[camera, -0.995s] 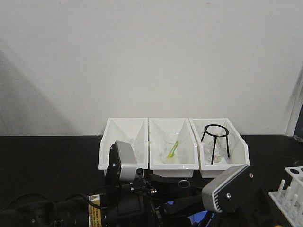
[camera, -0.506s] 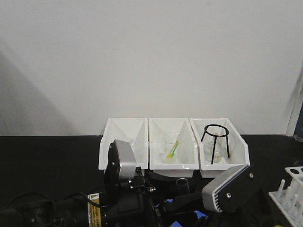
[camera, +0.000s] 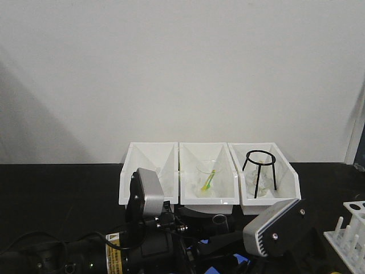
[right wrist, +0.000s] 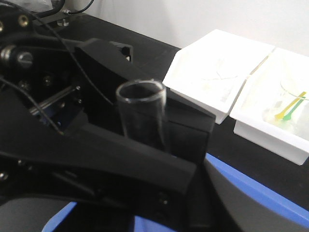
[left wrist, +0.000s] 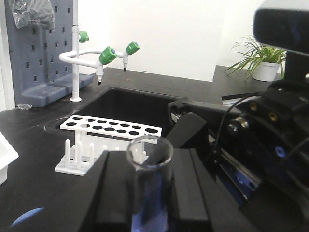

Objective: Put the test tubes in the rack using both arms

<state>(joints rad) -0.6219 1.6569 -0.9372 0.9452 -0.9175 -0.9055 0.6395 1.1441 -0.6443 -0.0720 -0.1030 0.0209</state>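
Observation:
A clear test tube (left wrist: 149, 166) stands upright between the two black fingers of my left gripper (left wrist: 147, 169), which is shut on it. The tube also shows in the right wrist view (right wrist: 141, 113) and, small, between the two arms in the front view (camera: 219, 218). My right gripper (right wrist: 193, 193) is at the tube too; its dark fingers merge with the left gripper, so I cannot tell how its jaws stand. The white rack (left wrist: 106, 137) with rows of holes and upright pegs stands on the black counter beyond the tube, and at the lower right of the front view (camera: 349, 228).
Three white bins (camera: 208, 197) stand at the back: the middle one holds a beaker with a yellow-green stick (camera: 207, 180), the right one a black tripod stand (camera: 260, 168). A sink (left wrist: 130, 104) with a green-tipped tap (left wrist: 104, 55) lies behind the rack. A blue patch (right wrist: 260, 188) lies under the arms.
A black finger near the tube has risen and covers more of the blue patch under the arms. The left wrist block has not moved. The tube stays held.

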